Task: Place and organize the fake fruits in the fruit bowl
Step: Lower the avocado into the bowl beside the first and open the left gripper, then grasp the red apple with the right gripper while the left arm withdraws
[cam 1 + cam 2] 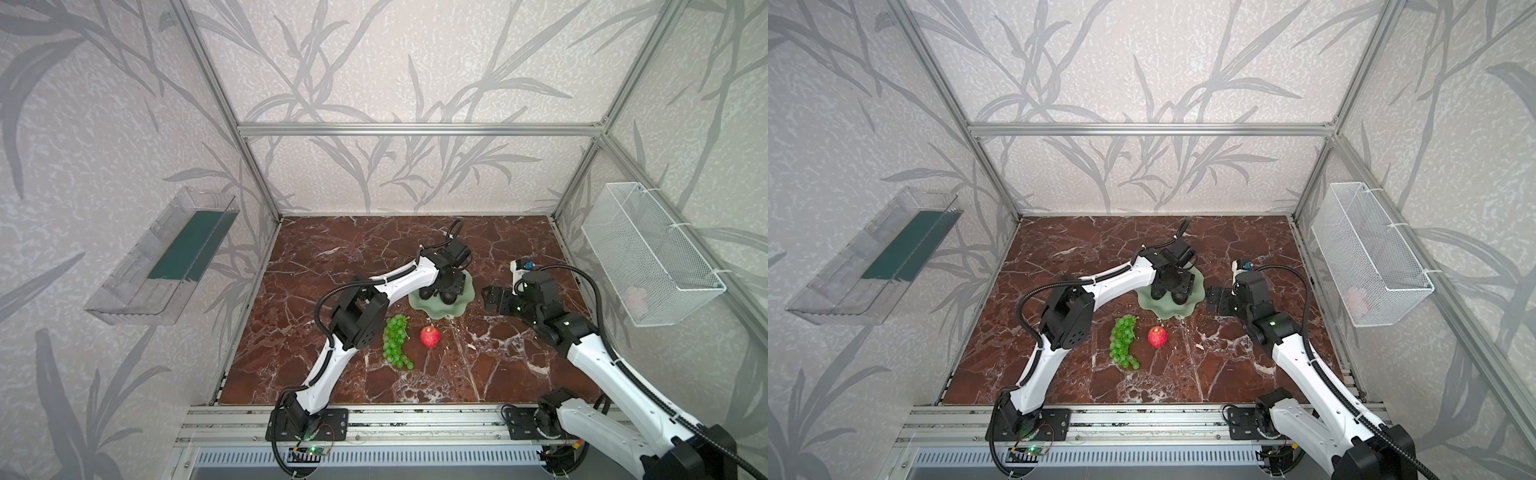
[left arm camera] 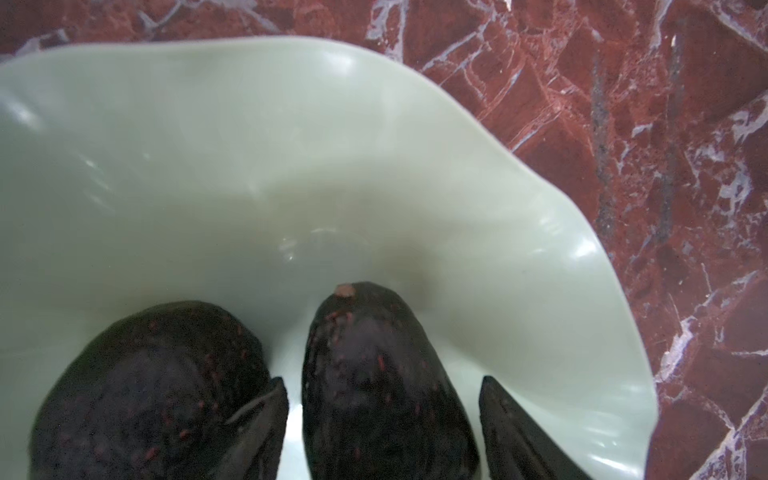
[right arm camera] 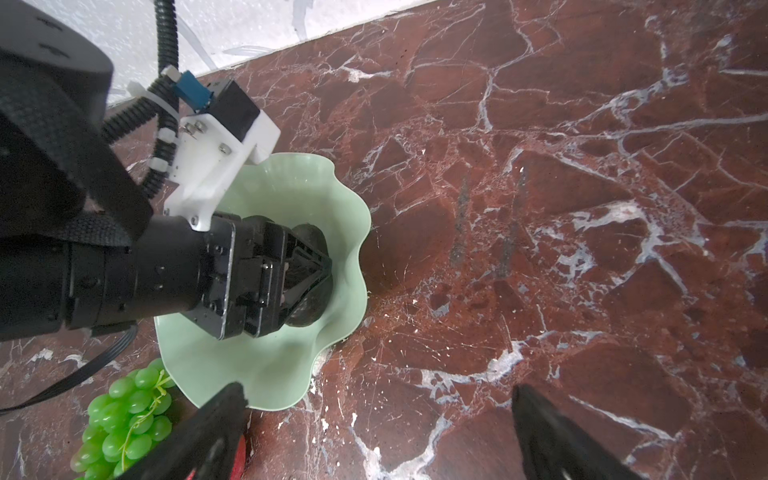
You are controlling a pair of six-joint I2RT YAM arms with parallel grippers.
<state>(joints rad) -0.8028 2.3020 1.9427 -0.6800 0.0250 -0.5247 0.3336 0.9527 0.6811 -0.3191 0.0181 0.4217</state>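
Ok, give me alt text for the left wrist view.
Two dark pebbly avocados lie side by side in a pale green glossy bowl with a wavy rim; the black fingers straddle one of them, a slim gap either side. Red-brown marble tabletop lies beyond.

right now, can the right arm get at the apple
Probably yes. The apple sits on the table in front of the bowl, with nothing between it and the open right fingers; the left arm is over the bowl.
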